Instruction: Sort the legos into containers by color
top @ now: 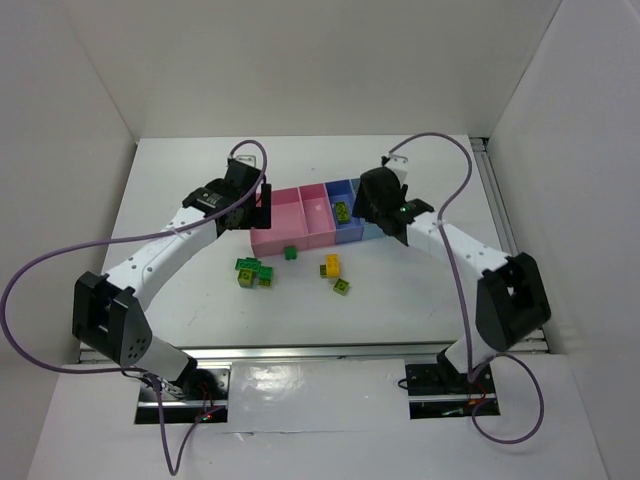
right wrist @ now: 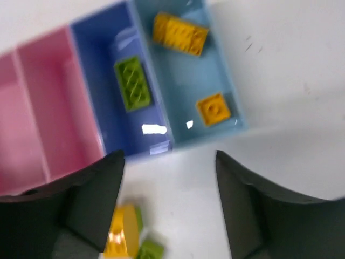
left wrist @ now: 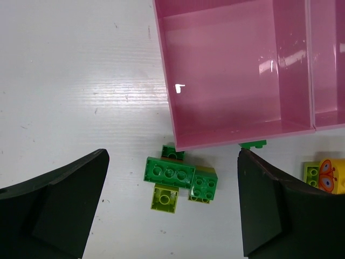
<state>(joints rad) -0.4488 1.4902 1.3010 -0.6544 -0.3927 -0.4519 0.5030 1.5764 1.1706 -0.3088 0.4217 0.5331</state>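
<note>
Hovering wide-jawed and empty over the containers (top: 290,240), left gripper (left wrist: 172,156) at their pink end, right gripper (right wrist: 168,156) at their blue end, loose legos (top: 255,272) just in front, three inside the blue bins.

Glossy plastic containers (left wrist: 237,81) catch glare; studded plastic legos (left wrist: 168,172) look smooth; the table (left wrist: 70,81) seems matt, faintly scuffed.

Pink and blue containers (top: 283,216), green, lime, yellow legos (left wrist: 168,172), white table (left wrist: 70,81).
</note>
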